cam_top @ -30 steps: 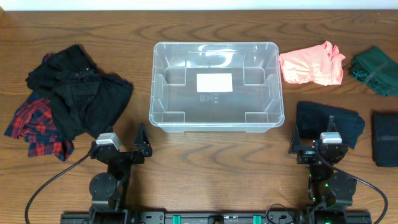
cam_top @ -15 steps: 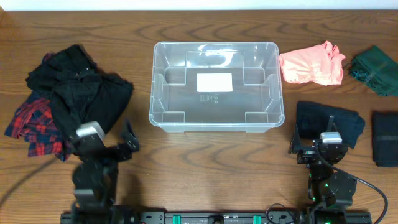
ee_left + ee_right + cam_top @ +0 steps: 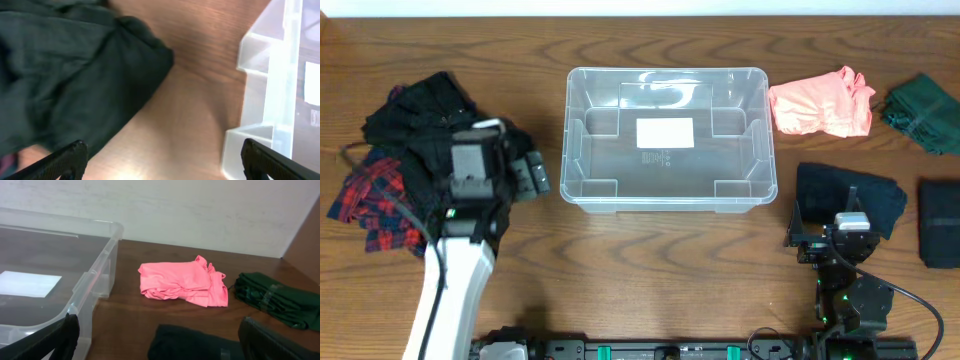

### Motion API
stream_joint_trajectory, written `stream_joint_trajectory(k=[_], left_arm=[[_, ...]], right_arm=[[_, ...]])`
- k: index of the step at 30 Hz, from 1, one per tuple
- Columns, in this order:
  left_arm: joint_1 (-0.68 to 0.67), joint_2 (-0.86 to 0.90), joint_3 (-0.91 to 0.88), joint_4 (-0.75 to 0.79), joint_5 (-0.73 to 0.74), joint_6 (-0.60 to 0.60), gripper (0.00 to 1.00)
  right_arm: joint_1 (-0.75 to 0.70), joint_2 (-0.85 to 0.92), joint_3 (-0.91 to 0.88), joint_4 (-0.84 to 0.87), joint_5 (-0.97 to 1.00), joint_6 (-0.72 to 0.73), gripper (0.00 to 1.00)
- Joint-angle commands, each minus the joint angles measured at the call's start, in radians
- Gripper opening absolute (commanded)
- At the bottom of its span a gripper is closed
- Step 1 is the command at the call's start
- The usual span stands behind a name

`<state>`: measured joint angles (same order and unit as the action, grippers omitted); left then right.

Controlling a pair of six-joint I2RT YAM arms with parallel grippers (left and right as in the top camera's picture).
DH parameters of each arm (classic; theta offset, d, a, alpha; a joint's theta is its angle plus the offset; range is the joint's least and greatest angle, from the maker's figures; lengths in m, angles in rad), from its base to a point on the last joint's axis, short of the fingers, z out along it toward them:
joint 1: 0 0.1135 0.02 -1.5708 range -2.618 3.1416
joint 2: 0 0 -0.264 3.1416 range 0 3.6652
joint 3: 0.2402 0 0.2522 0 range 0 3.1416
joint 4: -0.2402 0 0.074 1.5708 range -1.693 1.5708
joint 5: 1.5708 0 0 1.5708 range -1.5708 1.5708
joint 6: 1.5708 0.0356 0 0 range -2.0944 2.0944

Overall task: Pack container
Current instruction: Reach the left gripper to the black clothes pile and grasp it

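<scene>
Black cloth (image 3: 65, 85) sits just ahead and left of the left gripper (image 3: 162, 150), fingers spread wide, nothing in them. Close on its right is the clear container (image 3: 280, 75), bare inside, so nothing is packed yet. The right gripper (image 3: 159, 330) is spread and empty too, a dark garment (image 3: 185, 345) just in front, the pink shirt (image 3: 180, 282) beyond, the green one (image 3: 272, 300) farther right. Every garment is left to go in.

I see the container (image 3: 667, 135) mid-counter (image 3: 650, 260), the clothes heap (image 3: 420, 150) to its left with my left hand (image 3: 530, 176) between them, and separate garments (image 3: 820, 105) to its right.
</scene>
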<state>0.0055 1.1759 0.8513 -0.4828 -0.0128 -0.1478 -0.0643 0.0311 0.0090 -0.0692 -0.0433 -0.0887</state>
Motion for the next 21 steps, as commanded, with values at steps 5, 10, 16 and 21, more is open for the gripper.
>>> stream_joint_trajectory(k=[5, 10, 16, 21], left_arm=[[0.005, 0.059, 0.037, 0.161, 0.035, 0.020, 0.98], [0.005, 0.120, 0.037, 0.220, -0.104, 0.020, 0.98], [0.005, 0.272, 0.037, 0.241, -0.215, 0.021, 0.98], [0.004, 0.365, 0.037, 0.280, -0.226, 0.051, 0.98]], right_arm=[[-0.006, -0.006, -0.003, -0.002, 0.010, -0.010, 0.99], [-0.006, -0.006, -0.003, -0.002, 0.010, -0.010, 0.99], [-0.006, -0.006, -0.003, -0.002, 0.010, -0.010, 0.99], [-0.006, -0.006, -0.003, -0.002, 0.010, -0.010, 0.99]])
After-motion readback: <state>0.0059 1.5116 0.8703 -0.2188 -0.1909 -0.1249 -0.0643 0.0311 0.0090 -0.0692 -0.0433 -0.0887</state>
